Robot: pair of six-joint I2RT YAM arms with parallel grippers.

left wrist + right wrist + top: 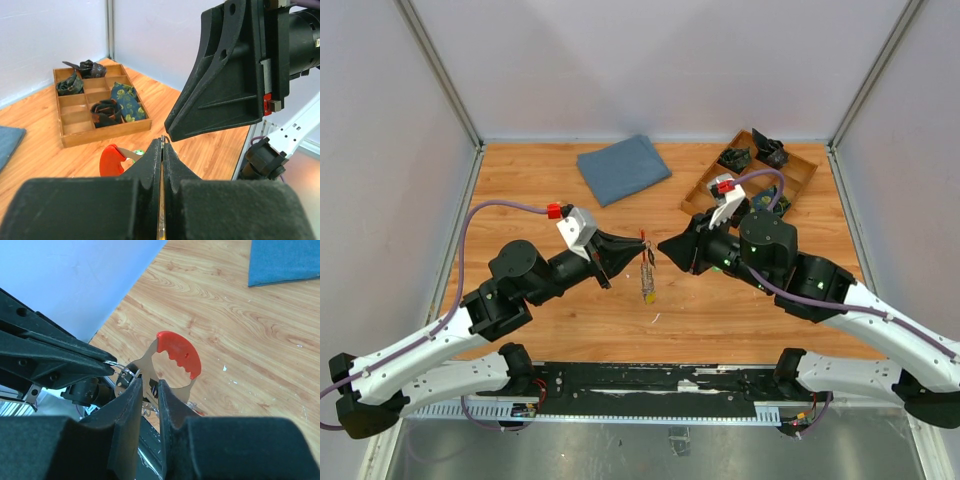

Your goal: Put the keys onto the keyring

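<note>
Keyring (180, 352), keys (647, 274) hanging beneath, suspended mid-air.
Left gripper (162, 142) was clamped on thin wire ring (116, 365); right gripper (150, 385) was just right of keyring, part open.

Light wooden table (540, 180), nothing fancy. A folded blue cloth (623, 168) lies at the far side, with a wooden compartment tray (802, 165) off to its right.

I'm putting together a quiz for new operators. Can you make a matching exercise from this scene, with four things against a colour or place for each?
Things:
1. cloth
2. wooden tray
3. keyring
4. keys

Colour or place:
a. dangling above the middle of the table
b. silver
c. far right corner of the table
d. blue, lying flat near the far edge

Pairs: 1-d, 2-c, 3-b, 4-a
</note>
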